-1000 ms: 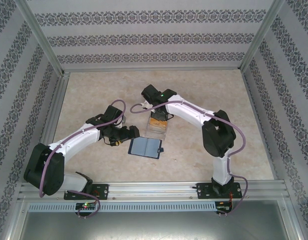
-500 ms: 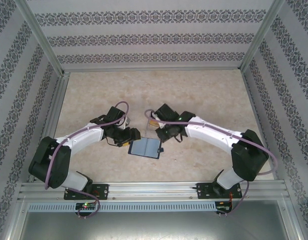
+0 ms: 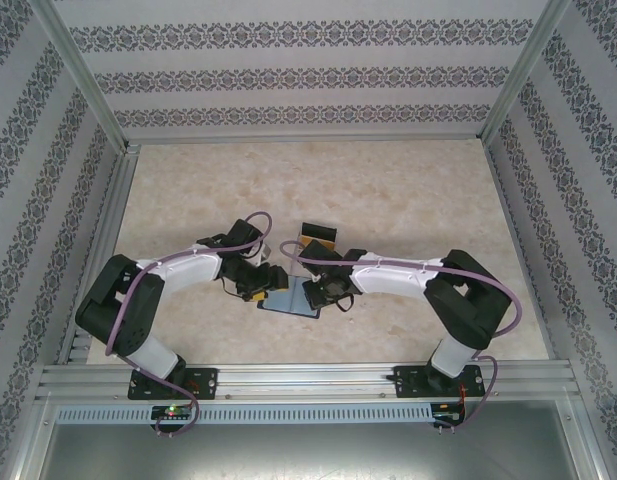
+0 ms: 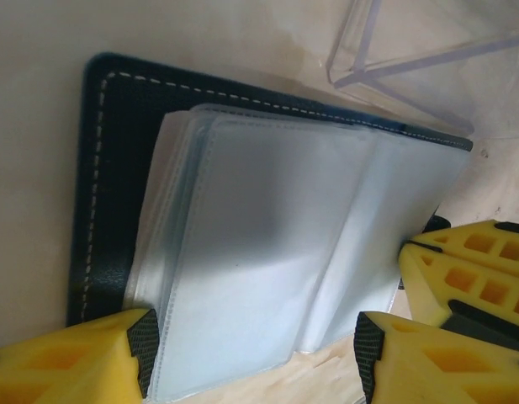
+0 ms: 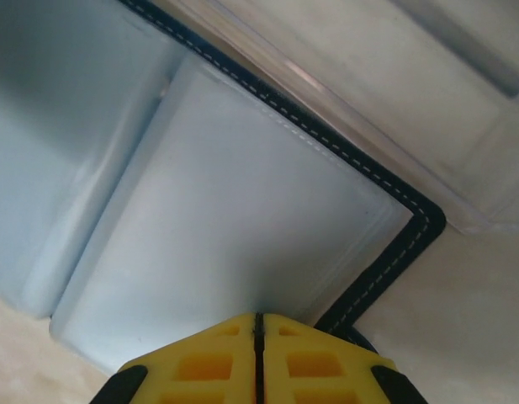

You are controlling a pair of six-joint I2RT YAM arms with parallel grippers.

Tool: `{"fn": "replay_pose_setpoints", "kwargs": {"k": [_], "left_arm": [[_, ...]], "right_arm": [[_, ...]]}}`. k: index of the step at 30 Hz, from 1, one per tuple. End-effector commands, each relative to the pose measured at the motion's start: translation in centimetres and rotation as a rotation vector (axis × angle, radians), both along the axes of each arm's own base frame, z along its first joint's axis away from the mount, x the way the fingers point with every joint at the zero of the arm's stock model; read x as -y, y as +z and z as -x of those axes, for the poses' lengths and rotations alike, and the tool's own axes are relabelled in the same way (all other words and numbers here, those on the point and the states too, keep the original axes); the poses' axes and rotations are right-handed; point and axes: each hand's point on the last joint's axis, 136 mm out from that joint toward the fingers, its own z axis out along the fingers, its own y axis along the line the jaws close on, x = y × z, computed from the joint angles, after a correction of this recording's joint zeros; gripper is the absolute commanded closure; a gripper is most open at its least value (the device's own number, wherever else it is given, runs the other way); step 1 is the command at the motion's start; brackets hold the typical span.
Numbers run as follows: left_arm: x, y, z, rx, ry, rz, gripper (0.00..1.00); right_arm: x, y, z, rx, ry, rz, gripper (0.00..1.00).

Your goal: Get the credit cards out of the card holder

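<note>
The card holder [image 3: 291, 302] lies open on the table, a navy cover [image 4: 108, 168] with white stitching and frosted sleeves [image 4: 267, 236] fanned on top. No credit cards can be made out inside the sleeves. A flat black piece that looks like a card [image 3: 318, 231] stands at the clear stand. My left gripper [image 3: 269, 289] is open low over the holder's left side, its pads [image 4: 143, 341] either side of the sleeves' near edge. My right gripper [image 5: 257, 321] is shut, its tip down on the right sleeve page [image 5: 242, 194] near the cover's corner [image 5: 410, 227].
The clear acrylic stand [image 3: 318, 248] sits just behind the holder, its edge close to the cover [image 5: 394, 101]. The right gripper's yellow fingers [image 4: 461, 269] crowd the left gripper's right side. Metal frame rails and patterned walls enclose the table.
Both arms have closed in on the card holder. The right gripper came down from the stand to the holder's right page and shut. The left jaws narrowed somewhat.
</note>
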Motion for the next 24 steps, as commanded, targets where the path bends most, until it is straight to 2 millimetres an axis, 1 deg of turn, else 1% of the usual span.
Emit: {"fn": "replay_pose_setpoints", "kwargs": {"k": [1,6,11,15,22,24], "left_arm": [[1.2,-0.3,0.2,0.007,-0.048,0.029,0.35],[2.1,0.0,0.4,0.015,-0.074,0.070,0.31],[2.7,0.9,0.3,0.042,-0.091,0.099,0.29],[2.9,2.2,0.0,0.079,-0.091,0.119,0.29],[3.3,5.3,-0.6,0.153,-0.090,0.159,0.30],[3.3,5.8,-0.7,0.163,-0.091,0.168,0.30]], "right_arm": [[-0.1,-1.6,0.7,-0.056,-0.040,0.003,0.90],[-0.3,-2.4,1.0,-0.084,-0.054,-0.008,0.90],[-0.2,-2.4,1.1,-0.083,-0.056,-0.006,0.90],[0.1,-2.3,1.1,-0.079,-0.063,-0.002,0.90],[0.5,-1.8,0.6,-0.063,-0.090,-0.020,0.89],[0.6,-1.8,0.6,-0.064,-0.091,-0.020,0.89]]}}
